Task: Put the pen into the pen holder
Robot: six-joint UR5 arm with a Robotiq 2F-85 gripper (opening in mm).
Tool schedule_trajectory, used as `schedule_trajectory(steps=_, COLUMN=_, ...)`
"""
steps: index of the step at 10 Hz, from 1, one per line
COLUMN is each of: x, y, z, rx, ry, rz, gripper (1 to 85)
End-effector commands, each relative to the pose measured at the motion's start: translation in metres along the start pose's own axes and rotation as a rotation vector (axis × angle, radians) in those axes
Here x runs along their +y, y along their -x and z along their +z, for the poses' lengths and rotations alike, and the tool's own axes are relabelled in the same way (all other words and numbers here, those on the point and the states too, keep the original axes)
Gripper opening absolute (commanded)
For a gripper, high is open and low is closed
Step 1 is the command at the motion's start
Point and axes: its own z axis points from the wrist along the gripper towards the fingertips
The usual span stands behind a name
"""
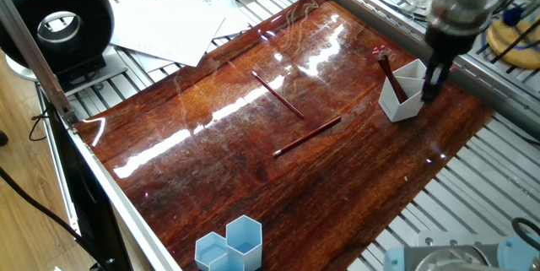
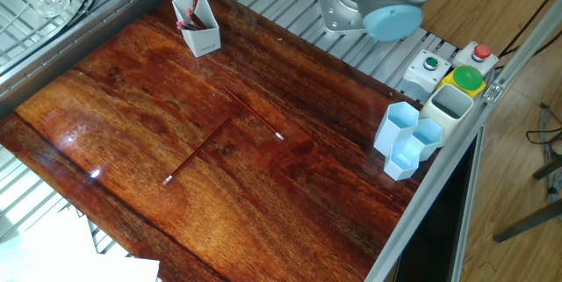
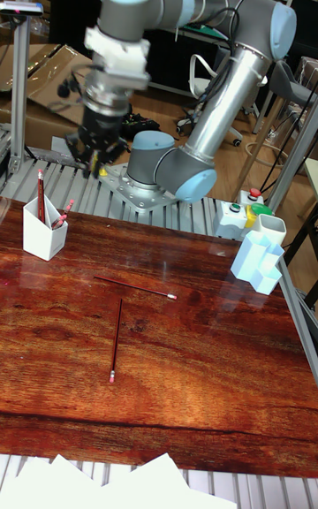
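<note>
Only the tall fixed view shows the whole gripper [image 3: 91,154], empty with its fingers spread, raised right of the white pen holder [image 3: 42,232]; one fixed view shows it blurred. The holder, at the table's [image 1: 253,178] far edge, contains several pens [image 3: 41,198]. Two more pens [image 1: 308,136] lie mid-table. One cluster of blue hexagonal cups [image 2: 406,140] stands apart.

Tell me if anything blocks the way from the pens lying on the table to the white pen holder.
Nothing visible does. The two loose pens lie mid-table, and the wood between them and the pen holder is bare. The end effector hangs beyond the holder.
</note>
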Motion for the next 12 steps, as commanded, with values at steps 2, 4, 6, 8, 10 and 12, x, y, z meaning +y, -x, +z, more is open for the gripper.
schedule_trajectory(steps=2, x=0.02, y=0.001, z=0.045, rx=0.031, ry=-0.039, rz=-0.269, gripper=25.7)
schedule_trajectory(steps=4, x=-0.002, y=-0.003, z=0.066, rx=0.067, ry=-0.136, rz=-0.384, gripper=23.3)
schedule_trajectory(steps=6, x=-0.001, y=0.01, z=0.091, rx=0.035, ry=-0.128, rz=-0.438, gripper=22.0)
schedule_trajectory(steps=8, x=-0.011, y=0.01, z=0.085, rx=0.054, ry=-0.153, rz=-0.418, gripper=13.7)
schedule_trajectory(steps=10, x=-0.024, y=0.014, z=0.082, rx=0.023, ry=-0.195, rz=-0.388, gripper=2.0)
schedule_trajectory(steps=12, x=-0.029, y=0.006, z=0.081, rx=0.047, ry=-0.202, rz=-0.407, gripper=3.7)
